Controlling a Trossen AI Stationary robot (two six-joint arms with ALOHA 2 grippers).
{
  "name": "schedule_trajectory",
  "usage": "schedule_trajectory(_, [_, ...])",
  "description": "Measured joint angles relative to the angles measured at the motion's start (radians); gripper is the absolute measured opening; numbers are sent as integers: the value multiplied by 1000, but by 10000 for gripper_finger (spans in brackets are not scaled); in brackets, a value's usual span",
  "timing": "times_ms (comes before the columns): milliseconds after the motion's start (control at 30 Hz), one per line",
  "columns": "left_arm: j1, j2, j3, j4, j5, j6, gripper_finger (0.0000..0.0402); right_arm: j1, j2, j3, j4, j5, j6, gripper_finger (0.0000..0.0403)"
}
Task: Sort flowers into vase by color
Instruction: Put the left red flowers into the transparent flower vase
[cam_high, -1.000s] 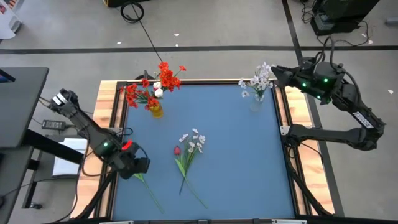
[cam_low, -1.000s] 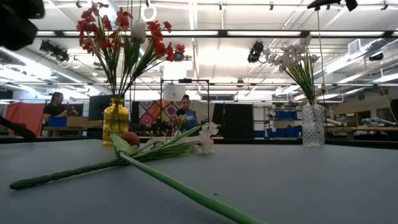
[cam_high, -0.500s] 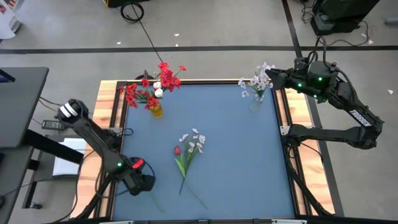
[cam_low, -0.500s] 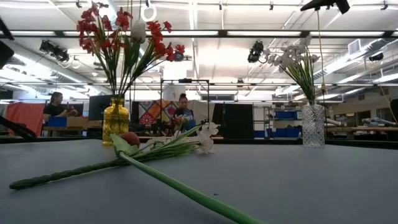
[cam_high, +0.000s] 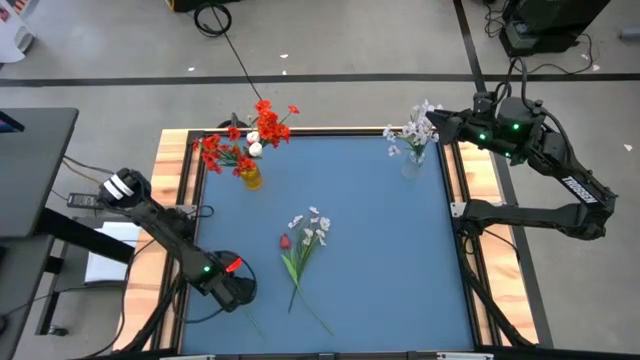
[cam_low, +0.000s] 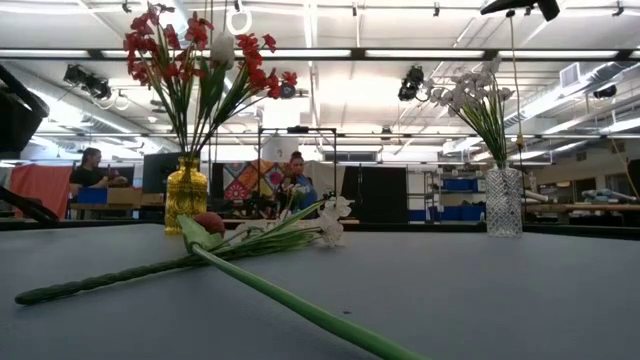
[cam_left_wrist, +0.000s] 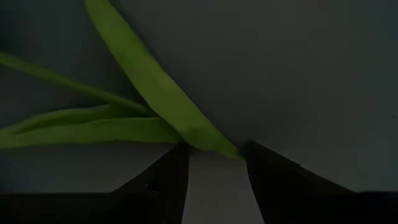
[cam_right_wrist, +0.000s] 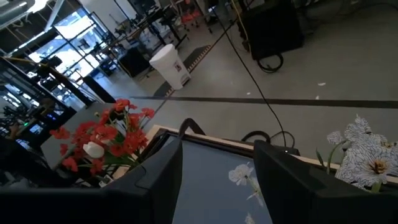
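Several flowers lie on the blue table, a red bud beside white blooms, their stems running toward the near edge. A separate green leafy stem lies near the near left corner; I see no bloom on it. My left gripper points down over this stem and is open. In the left wrist view its fingers stand on either side of a long leaf's tip. My right gripper waits open, high at the far right.
A yellow vase with red and orange flowers stands at the far left. A clear vase with white flowers stands at the far right, just below my right gripper. Wooden rails border the table. People sit in the room behind.
My left gripper has come down toward the table and moved toward the near edge, a little to the right, onto the leafy stem, tipping to point straight down. Its fingers stay apart. The flowers have not moved.
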Motion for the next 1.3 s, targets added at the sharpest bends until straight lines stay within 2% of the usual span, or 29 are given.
schedule_trajectory(167, [14, 9, 7, -1, -1, 19, 159, 0, 0, 0, 0, -8, -7, 204])
schedule_trajectory(333, [38, 7, 67, -60, -113, 195, 126, -7, 3, 0, 20, -7, -31, 204])
schedule_trajectory(400, [51, 7, 81, -85, -119, 241, 113, -15, 9, 0, 42, -7, -44, 204])
schedule_trajectory(700, [53, 14, 78, -82, -110, 149, 98, -52, 31, 0, 107, -70, -55, 204])
schedule_trajectory(1067, [36, 108, 82, -34, -112, 96, 94, -69, 36, 0, 122, -108, -45, 204])
schedule_trajectory(1133, [36, 108, 82, -42, -110, 91, 80, -70, 37, 0, 121, -108, -46, 202])
schedule_trajectory(1300, [37, 101, 104, -103, -106, 73, 12, -69, 37, 0, 105, -108, -52, 200])
